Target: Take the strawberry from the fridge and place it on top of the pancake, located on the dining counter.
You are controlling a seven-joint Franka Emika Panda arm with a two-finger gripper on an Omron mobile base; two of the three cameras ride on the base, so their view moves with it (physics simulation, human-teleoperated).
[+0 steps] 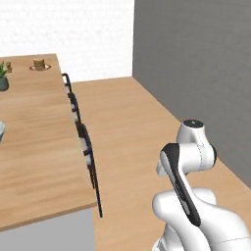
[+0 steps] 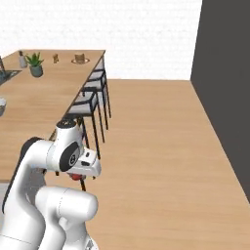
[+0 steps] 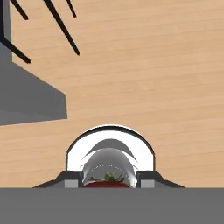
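Room: a pale wood floor (image 2: 161, 146) runs between a white back wall (image 2: 146, 34) and a dark grey wall panel (image 1: 196, 73) on my right.
Dining counter: the long light-wood top (image 1: 39, 147) lies to my left, with dark-framed chairs (image 2: 90, 105) tucked along its near edge.
Pancake: I judge the small stack on a plate (image 2: 80, 59) at the counter's far end to be my target; it is well apart from me.
Other things on the counter: a potted plant (image 2: 35, 65) stands near that far end.
Arm: folded close over the base, hand pointing down at the floor, which I judge keeps the load steady while travelling.
Gripper (image 3: 109, 181): closed narrow on the fruit, fingers pressing from both sides.
Strawberry (image 3: 107, 183): red, green leaves up, held between my fingertips above bare floor, beside the counter's grey base (image 3: 26, 96).
Next: carry it to the far end.
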